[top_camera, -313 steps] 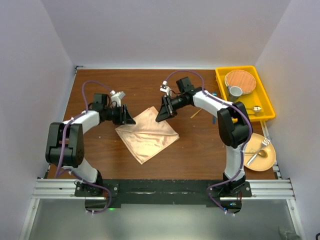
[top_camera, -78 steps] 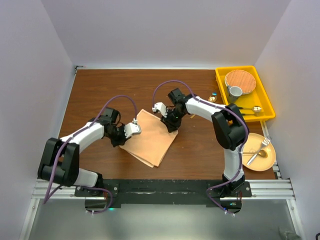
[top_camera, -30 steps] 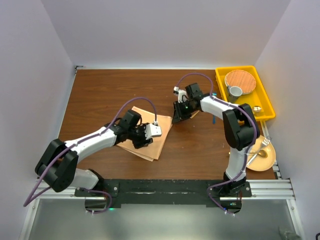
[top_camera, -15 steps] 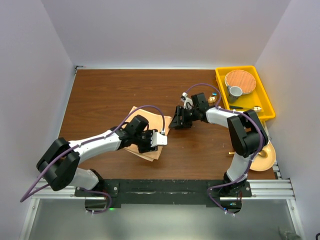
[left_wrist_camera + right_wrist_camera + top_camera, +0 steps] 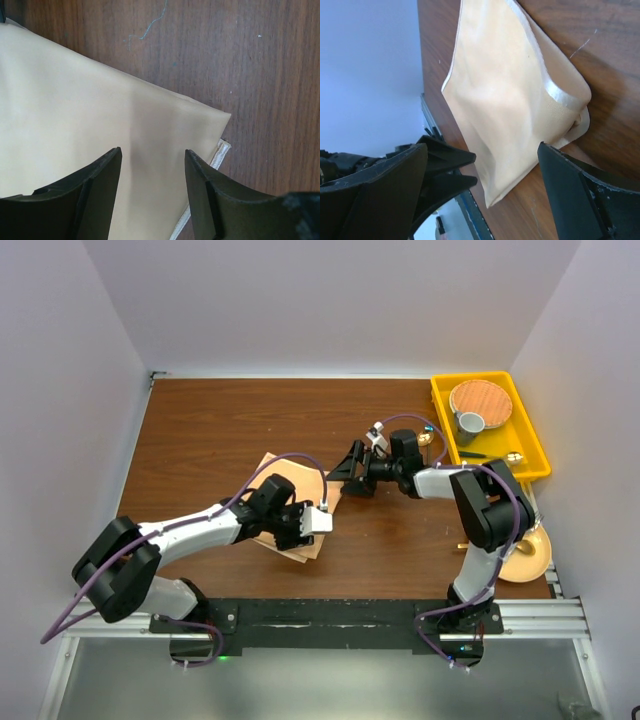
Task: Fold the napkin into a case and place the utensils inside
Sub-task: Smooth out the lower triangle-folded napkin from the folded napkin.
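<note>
Top view: we find the napkin (image 5: 300, 478) folded into a small layered rectangle at mid-table (image 5: 200, 430), much narrower than the open diamond it made ten seconds ago. The left gripper (image 5: 305, 525) sits over the cloth's near-right end; the arm has reached steadily rightward across it through the earlier frames. The right gripper (image 5: 348, 470) is just beside the cloth's far-right edge, its jaws now spread wide where half a second ago they stood closer together. The yellow bin (image 5: 487, 377) is unchanged at the far right. Left wrist view: the fingers (image 5: 100, 190) stand apart above smooth cloth and pinch nothing. A folded corner points right, with a hemmed lower layer showing beneath it. Right wrist view: both jaws are flung wide and are released, with no cloth between them. The napkin (image 5: 495, 100) lies on the wood beyond them, and its hemmed near corner is curled up slightly.
</note>
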Robot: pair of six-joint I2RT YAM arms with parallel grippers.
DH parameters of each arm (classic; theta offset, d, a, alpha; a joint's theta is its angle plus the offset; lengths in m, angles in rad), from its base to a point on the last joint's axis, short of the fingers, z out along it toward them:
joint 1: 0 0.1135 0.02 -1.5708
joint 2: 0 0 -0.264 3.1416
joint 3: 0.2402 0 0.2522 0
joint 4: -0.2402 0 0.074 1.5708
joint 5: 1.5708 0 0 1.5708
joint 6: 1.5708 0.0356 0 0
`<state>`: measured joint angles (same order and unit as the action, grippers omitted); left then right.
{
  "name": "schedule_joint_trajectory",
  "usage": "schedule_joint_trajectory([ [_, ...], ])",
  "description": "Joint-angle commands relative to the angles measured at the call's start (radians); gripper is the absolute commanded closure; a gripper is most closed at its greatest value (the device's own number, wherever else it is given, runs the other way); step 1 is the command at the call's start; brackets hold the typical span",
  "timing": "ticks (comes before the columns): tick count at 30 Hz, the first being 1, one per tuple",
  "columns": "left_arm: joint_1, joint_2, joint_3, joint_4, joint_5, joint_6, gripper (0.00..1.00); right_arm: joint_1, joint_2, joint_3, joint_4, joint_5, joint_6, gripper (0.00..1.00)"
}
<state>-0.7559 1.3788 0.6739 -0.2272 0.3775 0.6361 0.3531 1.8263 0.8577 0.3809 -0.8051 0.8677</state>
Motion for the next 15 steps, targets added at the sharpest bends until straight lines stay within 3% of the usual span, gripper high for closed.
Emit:
schedule_joint_trajectory([
  [1, -0.006, -0.017, 0.003, 0.055, 0.02, -0.012, 0.41, -0.002, 0.027, -0.008, 0.133, 0.016, 0.108, 0.02],
  [15, -0.005, -0.006, 0.009, 0.055, 0.012, -0.01, 0.42, -0.002, -0.062, -0.063, 0.004, 0.078, 0.034, 0.02],
])
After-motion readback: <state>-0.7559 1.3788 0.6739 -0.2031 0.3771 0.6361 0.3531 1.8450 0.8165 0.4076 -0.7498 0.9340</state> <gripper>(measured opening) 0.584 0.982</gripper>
